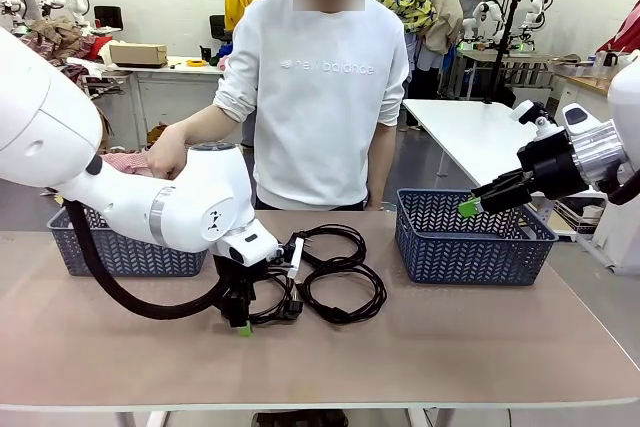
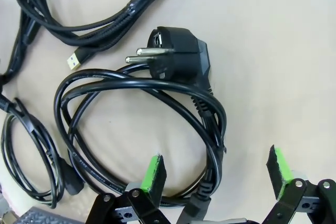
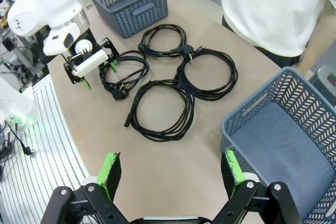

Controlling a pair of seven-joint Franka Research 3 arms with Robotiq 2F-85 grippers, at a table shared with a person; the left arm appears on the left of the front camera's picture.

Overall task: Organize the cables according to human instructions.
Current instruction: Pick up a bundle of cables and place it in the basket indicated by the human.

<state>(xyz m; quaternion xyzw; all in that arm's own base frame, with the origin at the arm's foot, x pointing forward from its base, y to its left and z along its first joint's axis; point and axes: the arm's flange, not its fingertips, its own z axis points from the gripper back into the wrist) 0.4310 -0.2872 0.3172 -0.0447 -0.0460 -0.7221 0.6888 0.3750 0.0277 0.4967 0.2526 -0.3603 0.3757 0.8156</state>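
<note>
While the left tool (image 2: pixel 216 174) gapes astride a cable bundle (image 2: pixel 212 116) (right tool (image 3: pixel 170 166) gapes too), pinching one loop could unravel it.

Left arm (image 1: pixel 150 209) slung low, wrist bent down; left gripper (image 2: pixel 215 165) points straight down, jaws wide. Right arm (image 1: pixel 592 152) raised; right gripper (image 3: pixel 170 162) angled inward, jaws wide.
</note>
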